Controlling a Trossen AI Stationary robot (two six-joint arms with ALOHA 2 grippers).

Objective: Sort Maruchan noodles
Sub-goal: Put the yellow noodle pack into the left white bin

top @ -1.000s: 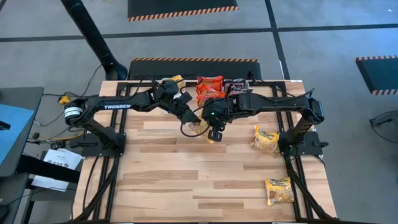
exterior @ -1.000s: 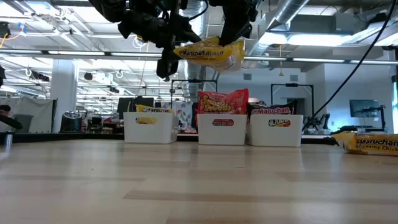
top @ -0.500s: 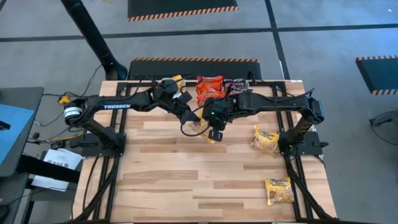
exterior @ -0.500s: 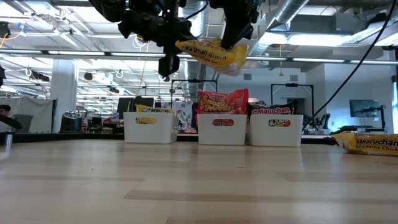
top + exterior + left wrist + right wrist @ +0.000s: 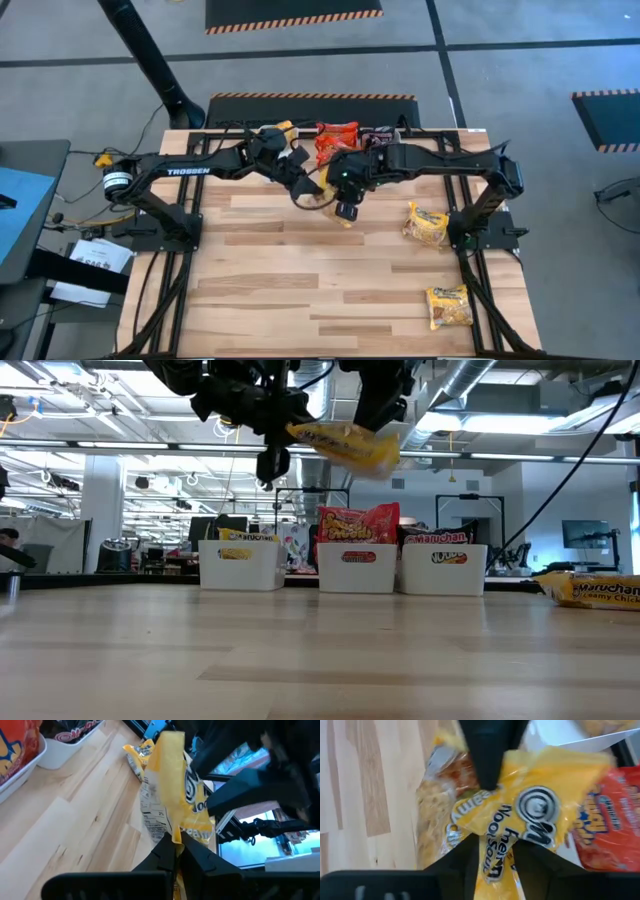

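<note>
A yellow Maruchan noodles packet [image 5: 345,445] [image 5: 172,780] hangs high above the table's far middle, with my left gripper [image 5: 285,430] [image 5: 177,842] shut on it. My right gripper [image 5: 375,410] [image 5: 495,855] is open. Its fingers stand on either side of the packet's other end [image 5: 495,850]; whether they touch it I cannot tell. In the high view both grippers meet at the packet [image 5: 318,196]. Two more yellow packets [image 5: 427,225] [image 5: 448,305] lie flat on the table's right side. My left gripper pinches the packet's end edge [image 5: 176,834] between its two fingers, coming nearly level from the table's left. The packet is lifted clear and juts out past the fingers toward the right arm. It is tilted, its free end [image 5: 385,458] the lower one.
Three white bins stand in a row at the far edge: one with yellow packets [image 5: 238,565], one with red [image 5: 357,568], one with dark [image 5: 443,568]. Black frame rails run along the table's left and right sides. Bare wood lies in front.
My left gripper has shut on the packet's left end, and my right gripper has opened at the other end. Both arms have kept their places. The packet was level and has tipped, its right end now lower.
</note>
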